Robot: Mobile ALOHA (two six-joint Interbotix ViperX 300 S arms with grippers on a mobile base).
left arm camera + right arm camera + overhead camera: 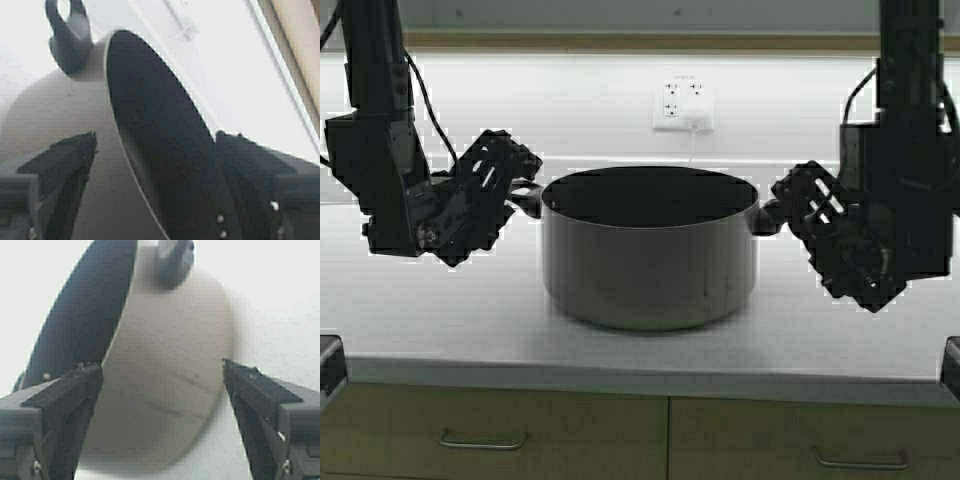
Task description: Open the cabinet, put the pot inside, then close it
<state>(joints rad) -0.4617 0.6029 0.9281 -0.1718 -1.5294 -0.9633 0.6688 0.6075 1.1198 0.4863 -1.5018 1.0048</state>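
Both grippers were spread open: our left gripper (515, 185) sat just beside the pot's (650, 250) left handle (527, 197), our right gripper (790, 205) by the right one. We had the pot mid-counter (440, 320), with an outlet (682, 105) behind and drawer fronts (490, 435) below.

Kitchen: countertop (440, 330), drawers (490, 435), outlet (682, 106)

White countertop (430, 330), 1 dark grey pot (649, 262) upright at its centre.
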